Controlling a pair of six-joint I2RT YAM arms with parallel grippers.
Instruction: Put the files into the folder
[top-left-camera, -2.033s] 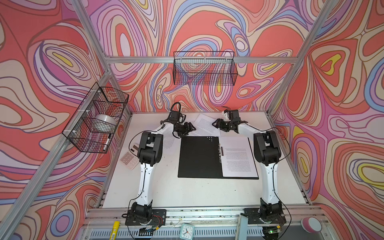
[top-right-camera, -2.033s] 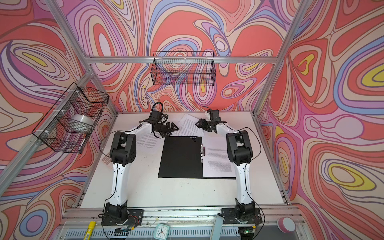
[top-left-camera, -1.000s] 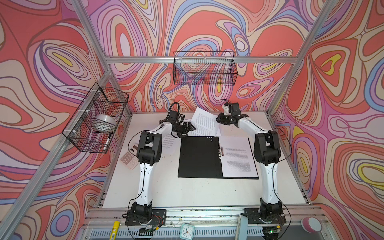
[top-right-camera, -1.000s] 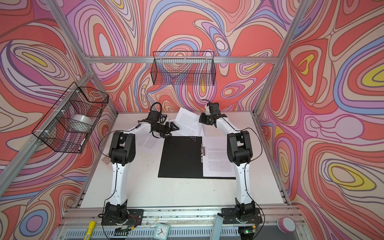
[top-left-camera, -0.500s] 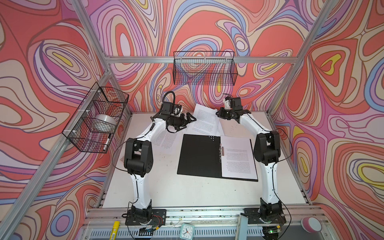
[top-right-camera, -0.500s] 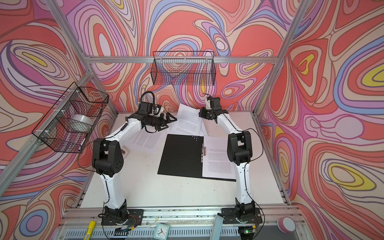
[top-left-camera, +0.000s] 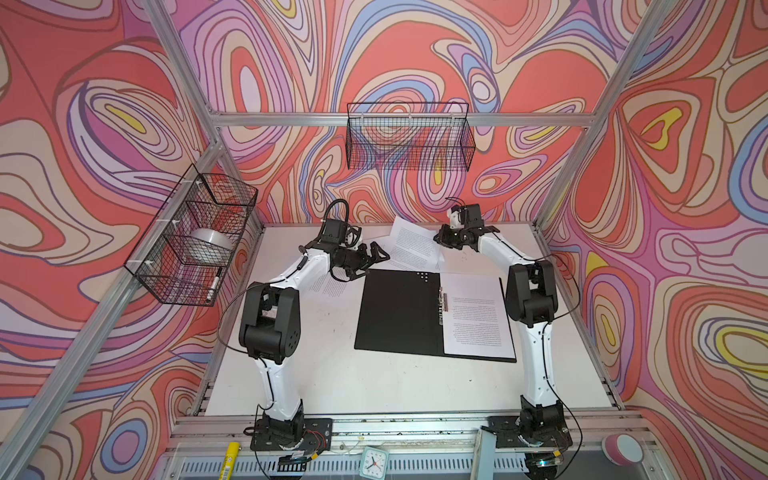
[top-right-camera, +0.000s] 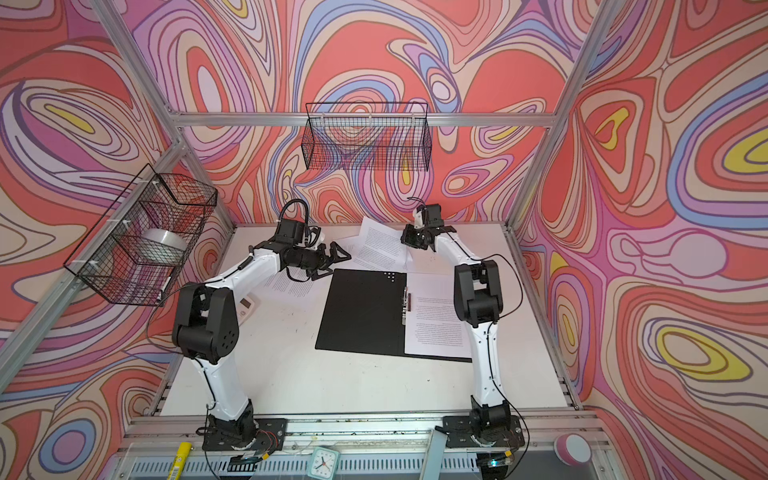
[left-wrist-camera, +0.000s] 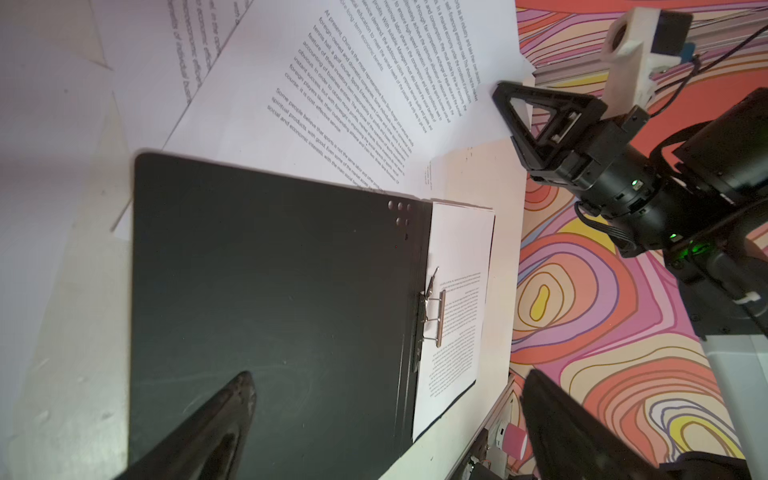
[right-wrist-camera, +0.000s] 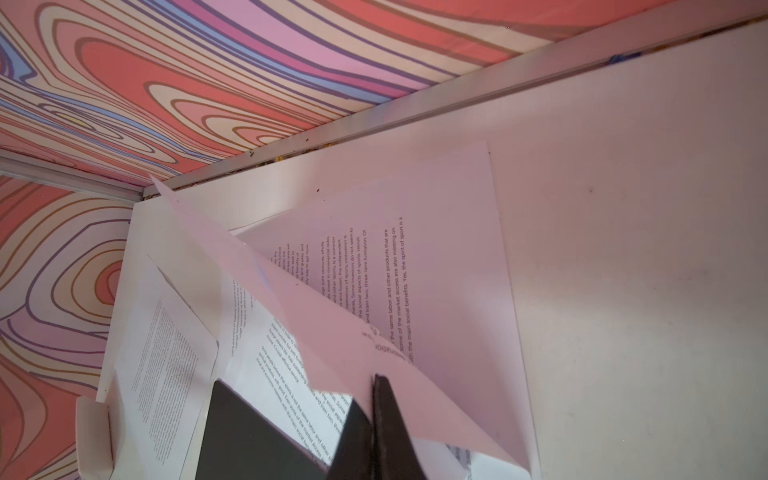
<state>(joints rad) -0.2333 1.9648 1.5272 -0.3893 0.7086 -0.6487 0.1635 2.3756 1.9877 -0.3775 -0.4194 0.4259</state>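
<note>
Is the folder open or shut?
Open: the folder lies spread flat, black inside up, a printed sheet on one half.

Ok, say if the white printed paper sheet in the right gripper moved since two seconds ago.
Yes. The white printed sheet has lifted: its far corner overlaps the patterned back wall, past the rear edge of the white table.
</note>
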